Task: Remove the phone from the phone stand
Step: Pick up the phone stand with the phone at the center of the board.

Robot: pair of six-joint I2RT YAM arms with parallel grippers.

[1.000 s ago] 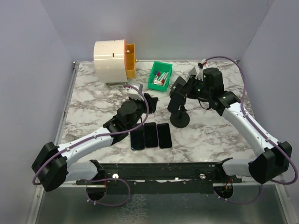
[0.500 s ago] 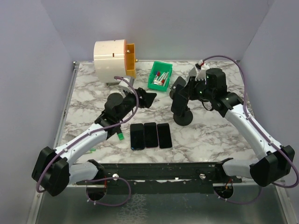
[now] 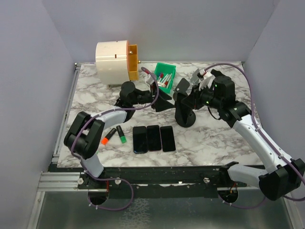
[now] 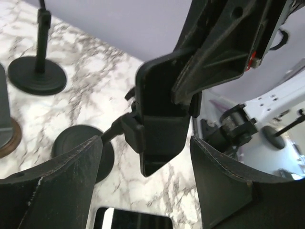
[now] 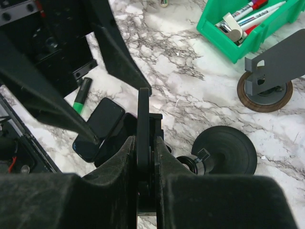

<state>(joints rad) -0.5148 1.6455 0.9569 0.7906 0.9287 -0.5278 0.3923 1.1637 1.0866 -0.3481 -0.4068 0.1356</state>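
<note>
Starting at the right wrist view: we see the phone (image 5: 143, 119) edge-on, a thin dark slab running straight up the frame, seated in the cradle (image 5: 156, 130) of the phone stand (image 5: 224, 150). The right gripper (image 5: 144, 143) has its jaws pinching the phone, one finger on each face. We think the cradle's back is caught in the pinch too, but it's hard to tell. Spare phones (image 5: 97, 126) lie flat on the table (image 5: 200, 102) beyond.

Left wrist view: the left gripper (image 4: 145, 145) has its jaws spread wide, nothing held. The cradle hangs dead ahead in the gap between the two fingers, touching neither.

Top view: the stand's base hangs in the air over mid-table and the phone is up on it, tilted, off the tabletop. The left gripper comes in from the stand's left, just beside it. The right one is already on the phone, so it's nearer. We judge the pull should run along the phone's long axis, up out of the cradle.
</note>
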